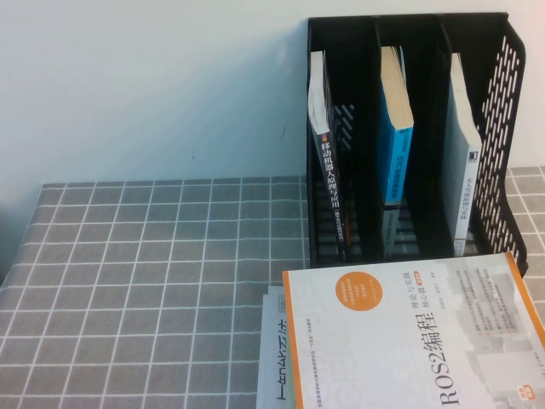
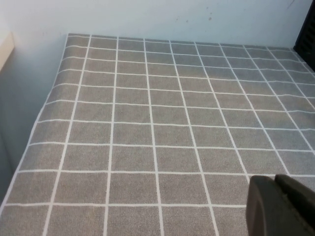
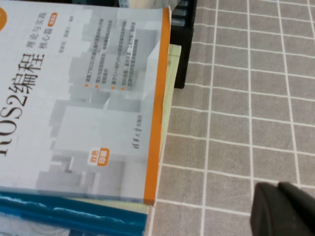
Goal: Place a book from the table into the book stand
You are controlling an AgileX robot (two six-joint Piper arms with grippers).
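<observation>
The black book stand [image 1: 511,102] stands at the table's far right with one book in each of its three compartments. In the right compartment a large paperback, the book [image 1: 464,162], stands upright showing a pale grey-white back and spine; its front cover is hidden. Neither gripper shows in the high view. My left gripper [image 2: 275,181] is shut and empty, low over the bare grey checked table [image 2: 147,123]. My right gripper [image 3: 278,188] is shut and empty over the cloth, to the right of the book pile.
The white "ROS2" book [image 1: 409,341] with the orange edge tops a pile at the front right, also in the right wrist view [image 3: 83,98]. Under it lie a white book with black characters [image 1: 272,375] and a blue-covered one [image 3: 74,219]. A blue book [image 1: 396,145] fills the middle compartment.
</observation>
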